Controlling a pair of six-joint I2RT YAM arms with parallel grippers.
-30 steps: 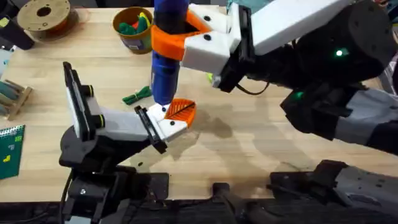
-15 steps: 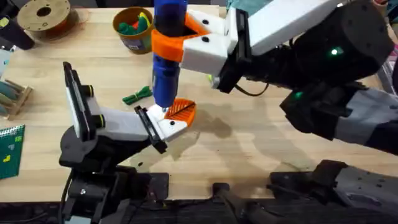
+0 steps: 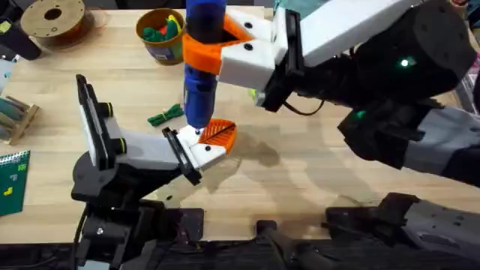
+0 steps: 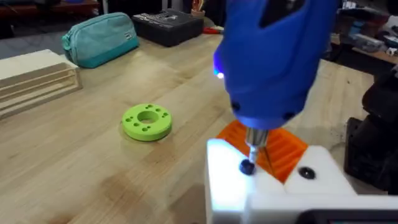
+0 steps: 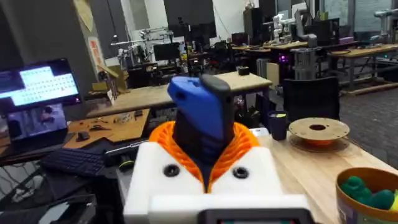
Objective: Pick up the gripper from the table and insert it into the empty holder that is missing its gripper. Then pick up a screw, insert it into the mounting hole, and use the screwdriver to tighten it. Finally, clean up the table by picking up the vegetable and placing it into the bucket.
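Wooden table boards (image 3: pixel 300 180) run under both arms, and you have the blue screwdriver (image 3: pixel 199 82) standing straight up over the middle of them. Your right gripper (image 3: pixel 217 46) is clenched around the screwdriver's body, its orange pads pressed on both sides; the right wrist view shows the same blue body (image 5: pixel 200 121) squeezed between them. The screwdriver is hard and smooth, so it can slip or tip, and holding it around the thick middle like this keeps it steady. Its thin metal bit (image 4: pixel 255 146) points down onto a small dark screw (image 4: pixel 247 167) in the white holder (image 4: pixel 249 186). The orange gripper (image 3: pixel 218 133) sits in that holder, right beside the bit, at the tip of your left arm. It is small, stiff plastic and light, so push down gently. You can tell from these views that the left arm's own fingers are closed. The green vegetable (image 3: pixel 166 115) lies on the table just beside the screwdriver, and it looks small and light; pinch it across the middle. The bucket (image 3: pixel 160 34) waits at the far side, well apart. Compared with a second ago, the screwdriver and right gripper have stayed in place, and the rest looks the same.
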